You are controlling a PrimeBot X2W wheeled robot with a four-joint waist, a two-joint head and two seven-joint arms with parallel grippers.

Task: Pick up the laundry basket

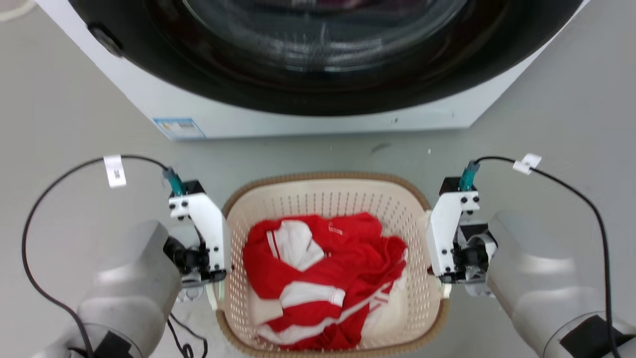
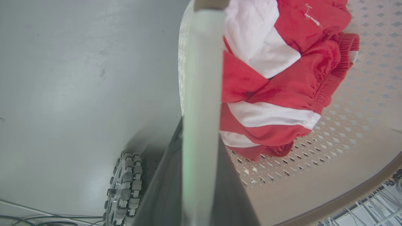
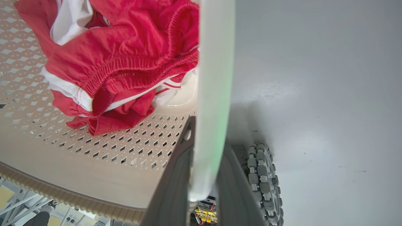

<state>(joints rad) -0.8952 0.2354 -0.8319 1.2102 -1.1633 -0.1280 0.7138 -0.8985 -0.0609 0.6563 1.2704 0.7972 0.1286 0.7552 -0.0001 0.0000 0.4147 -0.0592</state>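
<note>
**Item:** laundry basket. Lies low and centred in the head view, over the grey floor, just in front of the washing machine and between the two arms. Holds a crumpled red-and-white garment, heaped mid-basket below the rim.

**Hold:**
- Left gripper: clenched on the white loop handle at the basket's left side, one dark finger against either face.
- Right gripper: clamped likewise on the opposite handle.
- Matched two-sided grip, presumably to keep the load level when raised.
- Already clear of the floor or not: cannot tell.

**Surroundings:**
- Dark round door of the machine close ahead, probably limiting forward travel.
- Studded wheel just outside the left handle, with its counterpart by the right.
- Black cables looping off both wrists, apart from the basket.
</note>
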